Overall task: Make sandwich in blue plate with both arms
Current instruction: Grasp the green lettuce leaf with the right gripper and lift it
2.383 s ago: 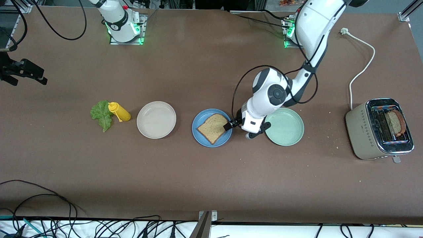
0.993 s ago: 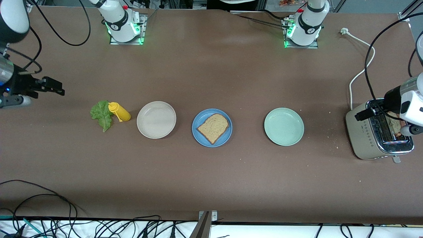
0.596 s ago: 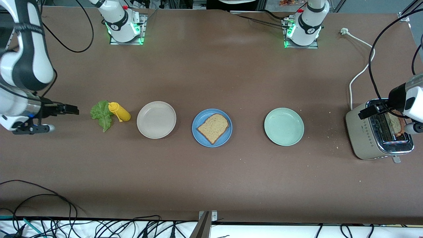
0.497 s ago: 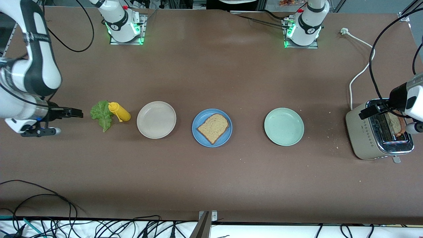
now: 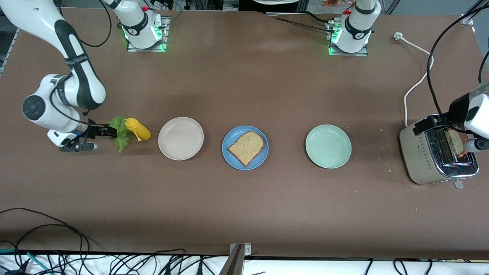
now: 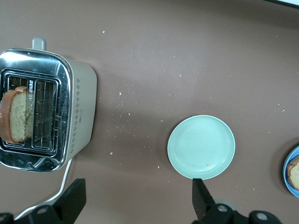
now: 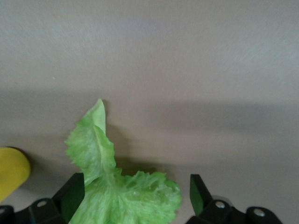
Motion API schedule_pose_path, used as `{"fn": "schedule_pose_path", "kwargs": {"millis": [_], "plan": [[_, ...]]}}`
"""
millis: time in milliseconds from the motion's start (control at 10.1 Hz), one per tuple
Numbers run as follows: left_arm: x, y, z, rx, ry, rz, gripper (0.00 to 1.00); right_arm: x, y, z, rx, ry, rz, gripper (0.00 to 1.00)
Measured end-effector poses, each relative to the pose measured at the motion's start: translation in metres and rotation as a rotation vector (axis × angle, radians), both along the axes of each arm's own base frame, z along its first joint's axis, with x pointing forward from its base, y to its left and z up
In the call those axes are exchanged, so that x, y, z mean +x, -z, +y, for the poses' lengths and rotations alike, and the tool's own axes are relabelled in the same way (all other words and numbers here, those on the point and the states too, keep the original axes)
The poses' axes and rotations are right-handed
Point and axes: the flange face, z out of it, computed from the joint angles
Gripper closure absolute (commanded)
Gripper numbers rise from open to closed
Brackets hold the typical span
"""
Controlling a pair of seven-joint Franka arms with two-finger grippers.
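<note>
Along the counter (image 5: pixel 244 206), from the right arm's end: lettuce (image 5: pixel 119 134), bottle (image 5: pixel 138 129) touching it, plate (image 5: pixel 180 138), plate (image 5: pixel 231 152) bearing a bread slice (image 5: pixel 247 147), plate (image 5: pixel 328 146), then toaster (image 5: pixel 420 152) at the left arm's end, well apart, with a slice (image 5: pixel 455 142) upright in a slot. Right end effector (image 5: pixel 108 131) at the lettuce; left end effector (image 5: pixel 429 124) over the toaster.
</note>
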Motion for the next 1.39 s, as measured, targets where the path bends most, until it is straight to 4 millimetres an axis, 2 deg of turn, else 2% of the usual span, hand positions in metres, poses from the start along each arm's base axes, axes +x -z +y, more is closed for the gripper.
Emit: {"fn": "schedule_pose_path", "kwargs": {"millis": [99, 199, 298, 397, 497, 596, 1092, 1291, 1390], "plan": [[0.0, 0.0, -0.001, 0.0, 0.002, 0.002, 0.0, -0.012, 0.016, 0.001, -0.001, 0.001, -0.002, 0.0], [0.0, 0.0, -0.001, 0.0, 0.001, 0.003, 0.0, -0.019, 0.027, 0.002, 0.0, 0.004, 0.011, 0.08], [0.0, 0.0, 0.0, -0.003, 0.0, 0.003, 0.0, -0.023, 0.035, 0.002, 0.001, 0.005, 0.024, 0.41], [-0.001, 0.0, -0.001, -0.003, 0.001, 0.004, 0.0, -0.024, 0.041, 0.002, 0.001, 0.006, 0.03, 0.84], [-0.001, 0.0, -0.002, -0.004, 0.003, 0.01, 0.0, -0.024, 0.043, 0.002, 0.001, 0.008, 0.028, 0.96], [-0.002, 0.0, -0.003, -0.005, 0.005, 0.015, 0.0, -0.024, 0.043, 0.002, 0.001, 0.007, 0.027, 1.0], [-0.003, 0.0, -0.004, -0.005, 0.006, 0.023, 0.0, -0.018, 0.035, 0.002, -0.001, 0.006, 0.006, 1.0], [-0.003, 0.0, -0.006, -0.008, 0.01, 0.023, 0.0, -0.004, 0.021, 0.001, -0.002, 0.004, -0.009, 1.0], [-0.003, 0.0, -0.007, -0.008, 0.01, 0.023, 0.0, 0.006, 0.007, 0.0, 0.001, 0.002, 0.012, 1.0]]}}
